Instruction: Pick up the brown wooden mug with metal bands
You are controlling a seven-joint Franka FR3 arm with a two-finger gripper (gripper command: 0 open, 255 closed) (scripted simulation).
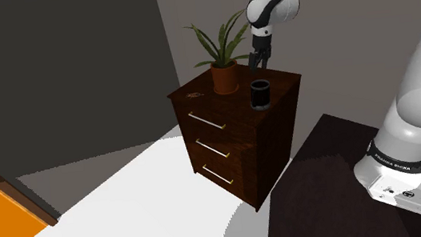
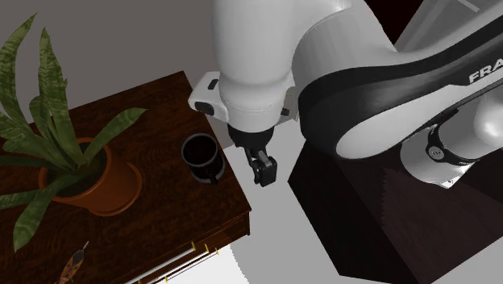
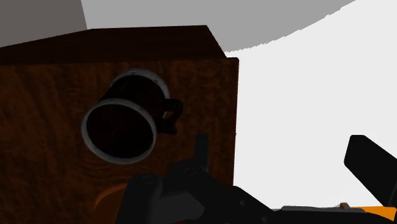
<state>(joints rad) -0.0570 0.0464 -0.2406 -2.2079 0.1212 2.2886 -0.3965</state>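
The mug [image 1: 260, 94] looks dark, nearly black, with a pale grey band round its rim. It stands upright near the front corner of a dark wooden cabinet [image 1: 235, 139]. From above, the mug [image 2: 201, 156] shows its handle turned toward the cabinet's edge. My gripper [image 1: 260, 62] hangs above it, pointing down. In the second exterior view the gripper [image 2: 263, 168] is off to the mug's right, past the cabinet's edge. In the wrist view the mug [image 3: 125, 121] lies aside of the open gripper [image 3: 286, 159], with nothing between the fingers.
A leafy plant in a terracotta pot [image 1: 225, 77] stands just behind the mug, and the same pot [image 2: 105, 184] sits to the mug's left. A small brown object [image 2: 76, 262] lies on the cabinet top. The cabinet has three drawers [image 1: 210, 147]. My stand [image 1: 329, 190] is beside it.
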